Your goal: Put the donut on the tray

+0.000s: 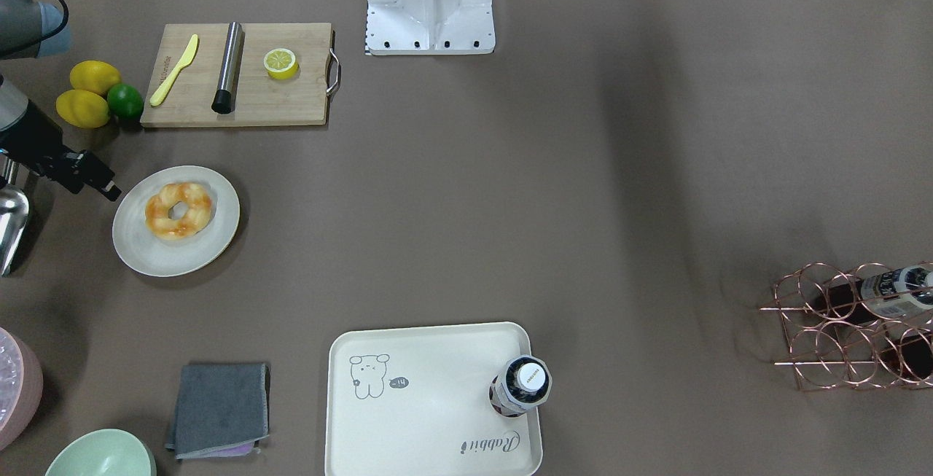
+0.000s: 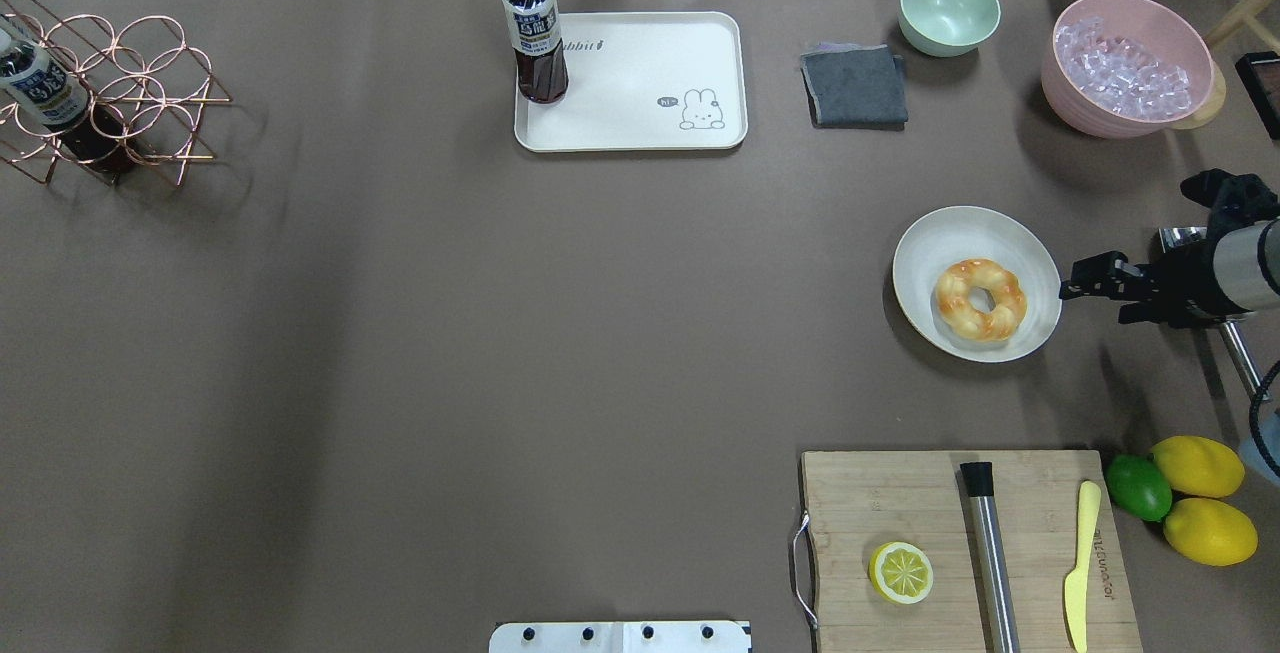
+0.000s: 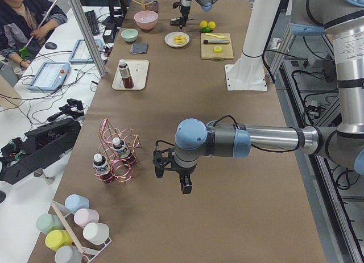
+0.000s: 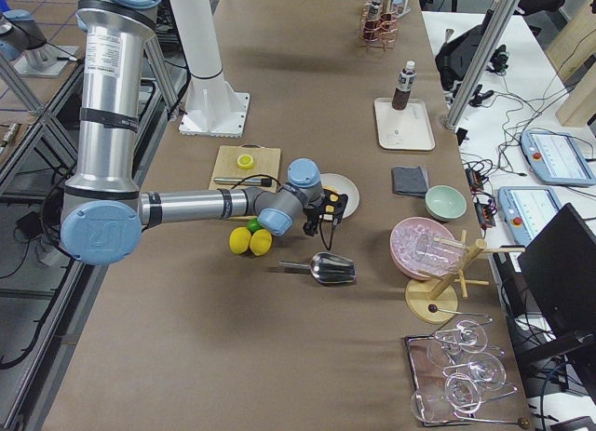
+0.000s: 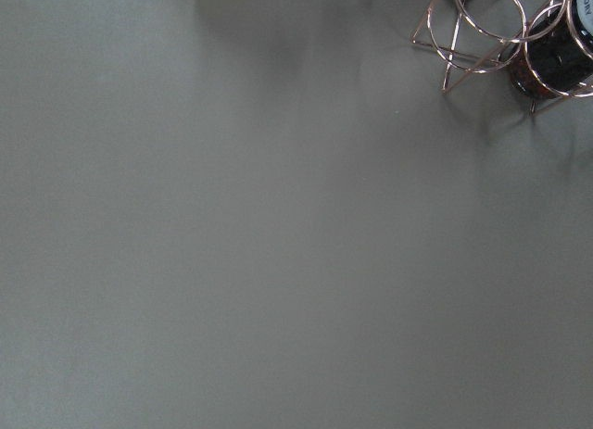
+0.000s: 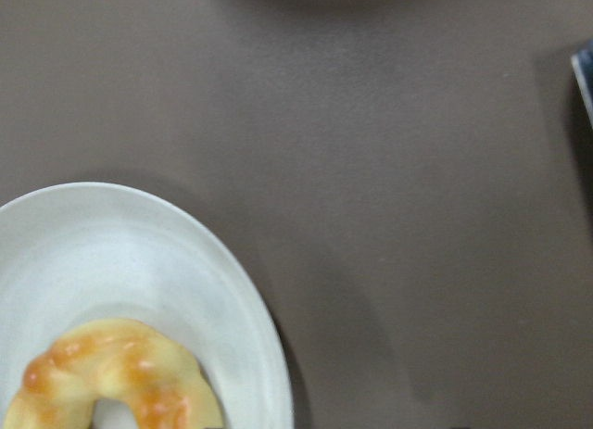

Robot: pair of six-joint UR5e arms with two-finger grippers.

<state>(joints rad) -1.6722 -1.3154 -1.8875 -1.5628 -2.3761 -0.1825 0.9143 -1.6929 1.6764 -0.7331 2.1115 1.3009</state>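
From across the desk (image 1: pixel 510 206), the donut (image 1: pixel 178 210) lies on the round plate (image 1: pixel 138 246) on the robot's right. The right end effector (image 1: pixel 109 188) is just beside the plate's rim, and its fingers are spread. The tray (image 1: pixel 408 425) sits well apart at the far middle, with a bottle (image 1: pixel 521 385) upright at the middle of one short edge, so aim for the bare part by the drawing. Overhead, the pink bowl (image 2: pixel 1100 118) holds ice and the green bowl (image 2: pixel 950 8) looks empty. From the left end, the left end effector (image 3: pixel 185 186) hangs near the wire rack (image 3: pixel 116 155), which holds bottles; its state cannot be told. In the right wrist view only part of the donut shows, low and left, so centre over it first, then pinch one side of the ring gently.
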